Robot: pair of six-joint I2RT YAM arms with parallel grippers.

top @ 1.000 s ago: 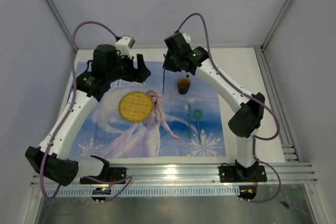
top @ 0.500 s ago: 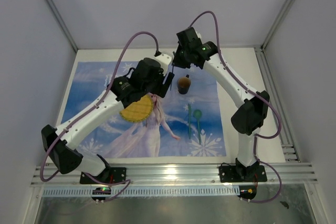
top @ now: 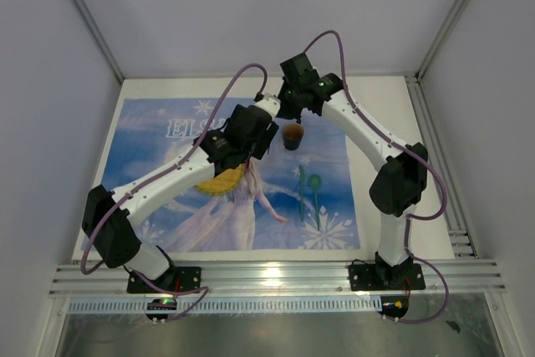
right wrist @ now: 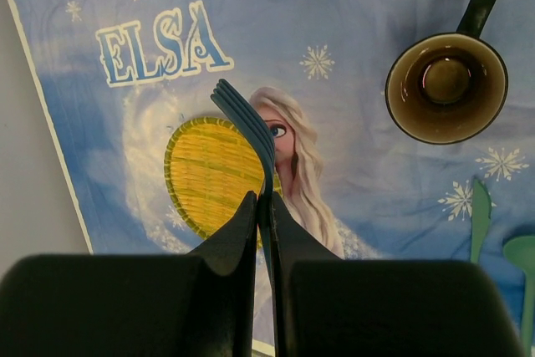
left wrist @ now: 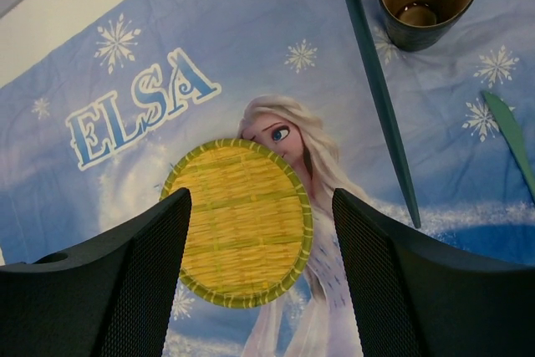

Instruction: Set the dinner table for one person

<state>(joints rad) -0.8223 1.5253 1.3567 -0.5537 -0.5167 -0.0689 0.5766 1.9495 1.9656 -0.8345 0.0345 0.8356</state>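
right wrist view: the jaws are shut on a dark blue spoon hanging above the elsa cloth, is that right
Not quite. The right jaws are shut on a dark blue fork, not a spoon: the right wrist view shows its tines. The rest holds, as it hangs above the ELSA cloth.

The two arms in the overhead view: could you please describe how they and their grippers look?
Both the left arm and right arm have white tubular links, black joint housings and a purple cable each. The left gripper and right gripper have matt black fingers.
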